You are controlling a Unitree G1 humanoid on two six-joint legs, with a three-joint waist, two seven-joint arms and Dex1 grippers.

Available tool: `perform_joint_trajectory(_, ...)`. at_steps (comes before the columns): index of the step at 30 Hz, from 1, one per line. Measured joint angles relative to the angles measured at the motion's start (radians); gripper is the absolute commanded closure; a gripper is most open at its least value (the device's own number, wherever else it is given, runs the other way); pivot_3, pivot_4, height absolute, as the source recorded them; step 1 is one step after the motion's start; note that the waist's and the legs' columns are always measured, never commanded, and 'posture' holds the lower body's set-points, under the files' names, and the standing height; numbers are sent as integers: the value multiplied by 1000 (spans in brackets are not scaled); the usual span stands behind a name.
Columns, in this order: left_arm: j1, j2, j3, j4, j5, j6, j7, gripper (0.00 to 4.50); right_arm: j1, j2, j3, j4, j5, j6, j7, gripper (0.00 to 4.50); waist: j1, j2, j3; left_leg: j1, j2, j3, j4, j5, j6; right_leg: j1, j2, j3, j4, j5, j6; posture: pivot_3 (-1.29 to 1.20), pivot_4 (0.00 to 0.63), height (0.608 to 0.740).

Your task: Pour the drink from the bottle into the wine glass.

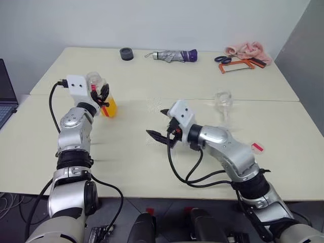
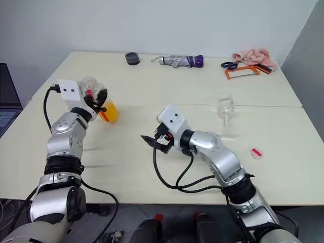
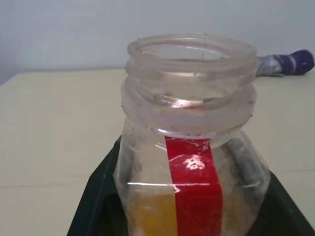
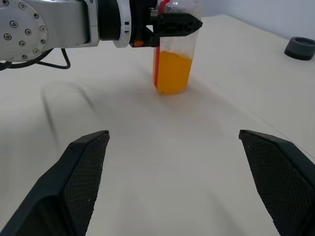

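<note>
With the left pincer (image 1: 101, 96) clamped on the uncapped bottle (image 1: 105, 101) at the bench's (image 1: 152, 152) left, and the right pincer (image 1: 161, 130) spread wide and empty mid-bench, carry the drink (image 4: 173, 72) upright to the glass (image 1: 223, 107) far right, then tip slowly over its bowl.

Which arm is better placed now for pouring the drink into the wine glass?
Right. The left gripper is shut on the bottle, whose neck is uncapped. The right gripper is open and empty over the table, with the wine glass standing on its side of the table.
</note>
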Motion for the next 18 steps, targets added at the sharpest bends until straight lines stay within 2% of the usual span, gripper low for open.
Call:
perform_joint_trajectory(8,-27,15,-4,87,10,-67,22,2712,-6,39,0,18,-39,-19,5,0,0,0,0,0,0,0,0,0,0,0,0,0,1,0,0,0,150,740)
perform_joint_trajectory(16,-19,8,-3,121,7,-79,40,129,-6,44,0,18,-58,-21,11,0,1,0,0,0,0,0,0,0,0,0,0,0,1,0,0,0,150,740)
perform_joint_trajectory(18,-11,7,-4,119,7,-88,40,58,-6,44,0,18,-59,-21,12,0,1,0,0,0,0,0,0,0,0,0,0,0,1,0,0,0,150,740)
